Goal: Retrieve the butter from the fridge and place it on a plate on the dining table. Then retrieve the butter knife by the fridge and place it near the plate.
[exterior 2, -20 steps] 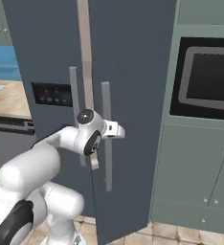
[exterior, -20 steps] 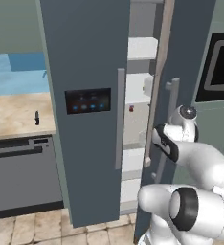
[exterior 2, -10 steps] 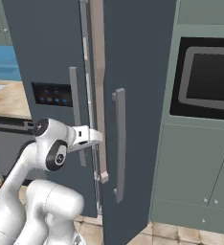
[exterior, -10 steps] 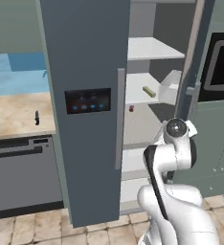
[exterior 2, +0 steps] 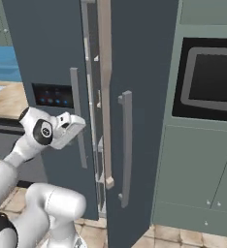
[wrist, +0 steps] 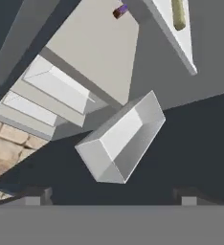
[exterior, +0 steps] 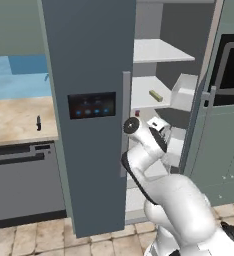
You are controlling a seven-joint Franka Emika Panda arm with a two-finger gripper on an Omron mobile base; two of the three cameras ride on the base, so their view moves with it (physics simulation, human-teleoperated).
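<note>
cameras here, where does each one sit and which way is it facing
Left base view: behind the arm on its left, facing the tall slate-blue fridge with its right door open, the olive-yellow butter stick on a white shelf; white arm at lower right.
Right base view: behind on the right, facing the fridge doors' outer fronts; arm at lower left, gripper.
Hand view: on the hand, rolled, looking into the fridge; dark fingertips at bottom.
Shared: left base and hand views both show the butter.

We see glossy white arm, chunky rounded links, dark grey joint rings, round black-centred cap near wrist, two small dark fingertips on hand.
</note>
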